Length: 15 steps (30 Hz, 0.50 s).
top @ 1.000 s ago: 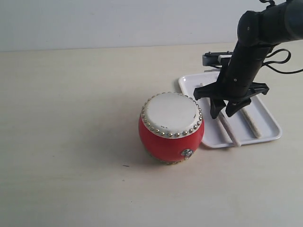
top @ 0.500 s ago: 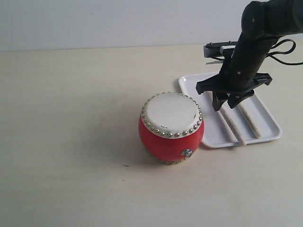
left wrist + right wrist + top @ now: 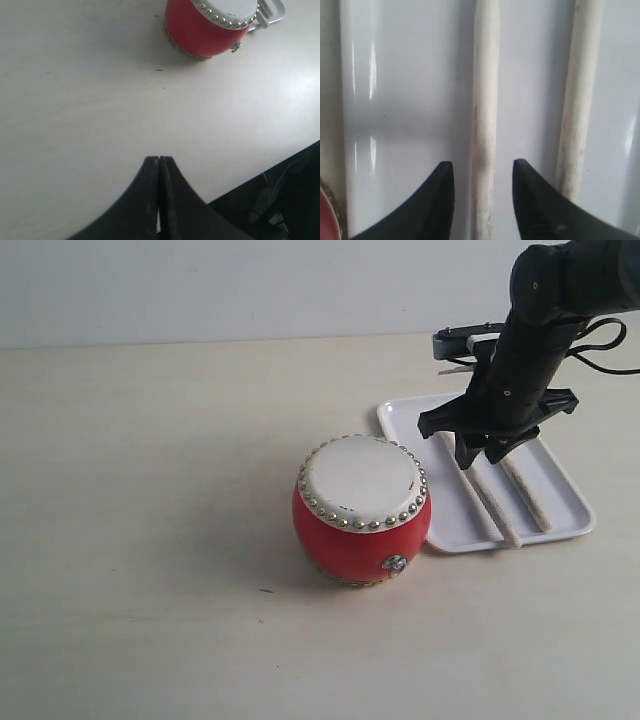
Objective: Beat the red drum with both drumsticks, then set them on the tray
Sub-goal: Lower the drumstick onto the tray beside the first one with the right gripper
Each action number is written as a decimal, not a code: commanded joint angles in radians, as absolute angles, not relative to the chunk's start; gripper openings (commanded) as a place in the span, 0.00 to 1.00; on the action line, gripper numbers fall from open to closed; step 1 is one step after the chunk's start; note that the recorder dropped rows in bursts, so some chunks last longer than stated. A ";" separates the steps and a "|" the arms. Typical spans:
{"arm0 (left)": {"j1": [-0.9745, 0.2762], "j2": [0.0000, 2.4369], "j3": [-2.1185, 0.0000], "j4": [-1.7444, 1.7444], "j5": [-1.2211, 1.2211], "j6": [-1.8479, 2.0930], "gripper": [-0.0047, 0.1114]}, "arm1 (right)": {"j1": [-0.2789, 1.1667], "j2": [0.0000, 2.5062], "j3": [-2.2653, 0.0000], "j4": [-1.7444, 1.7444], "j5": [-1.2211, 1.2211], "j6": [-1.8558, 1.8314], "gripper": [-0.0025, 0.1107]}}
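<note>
- The red drum point(image 3: 362, 510) stands on the desk point(image 3: 150, 490), near its middle.
- The tray point(image 3: 402, 430) lies on the desk just right of the drum.
- The left drumstick point(image 3: 490, 508) and the right drumstick point(image 3: 530, 495) lie side by side, lengthwise in the tray.
- The right hand point(image 3: 478, 458) hangs above the tray, over the left drumstick.

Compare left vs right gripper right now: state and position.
The left gripper is shut, fingertips together; the right gripper is open. The left gripper hangs over bare table, apart from the red drum; the right gripper is above the tray, straddling one drumstick without touching it. Shared: neither holds anything.
</note>
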<state>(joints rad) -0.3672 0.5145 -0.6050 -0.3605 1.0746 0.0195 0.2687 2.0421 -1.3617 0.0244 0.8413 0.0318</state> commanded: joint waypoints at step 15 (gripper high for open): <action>-0.368 0.507 -0.605 -0.372 1.068 0.014 0.04 | 0.265 2.092 -1.365 0.026 0.865 0.029 0.02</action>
<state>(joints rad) -0.3672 0.5145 -0.6050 -0.3605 1.0746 0.0195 0.2687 2.0949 -1.3617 0.0278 0.8711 0.0334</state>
